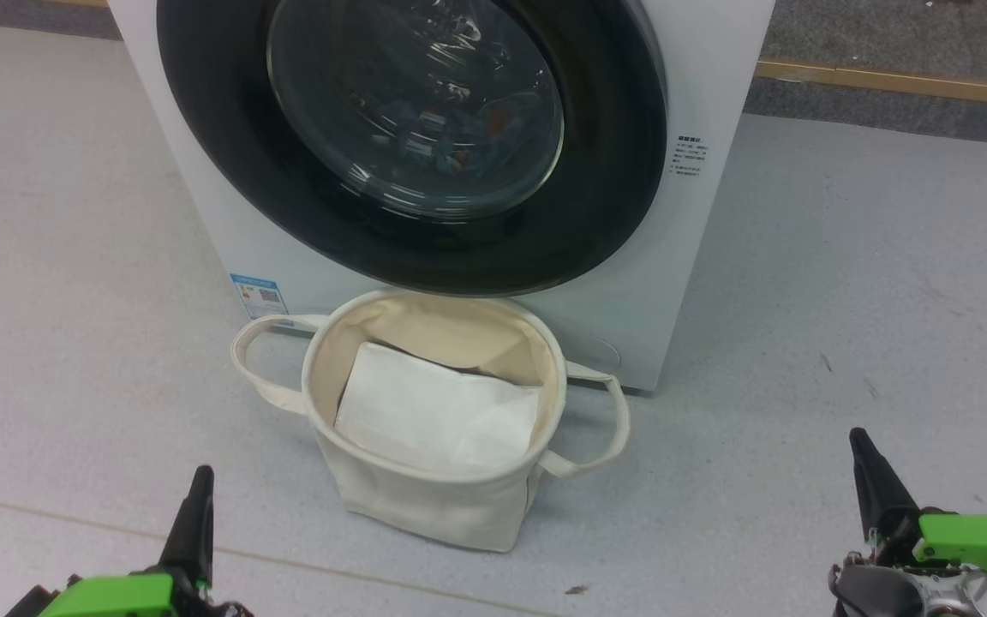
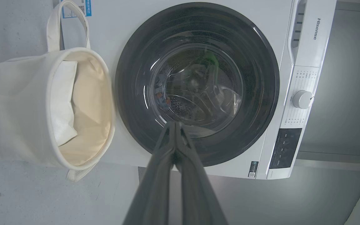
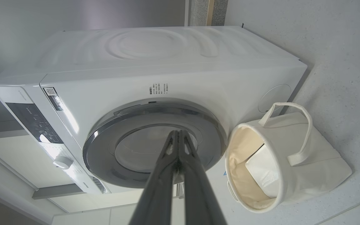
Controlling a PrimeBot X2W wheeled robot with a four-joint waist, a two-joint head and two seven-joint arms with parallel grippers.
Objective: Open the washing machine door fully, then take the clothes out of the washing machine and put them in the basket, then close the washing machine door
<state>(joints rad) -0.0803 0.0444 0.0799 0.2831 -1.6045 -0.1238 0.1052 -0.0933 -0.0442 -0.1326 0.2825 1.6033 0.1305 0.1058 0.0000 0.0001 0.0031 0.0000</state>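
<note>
Black-rimmed washing machine door: slightly ajar, upper centre of the head view, domed glass catching reflections.
Washing machine: white front-loader at top of frame, standing on grey speckled floor; blue label sticker at lower left of its front.
Clothes: blue with orange flecks, dimly seen through the glass, inside the drum.
Basket: cream canvas, centre of frame, upright just before the washer, below the door; folded white sheet inside.
Left gripper: lower left, fingers pressed together, holding nothing, well apart from the basket.
Right gripper: lower right, fingers pressed together, empty.
</note>
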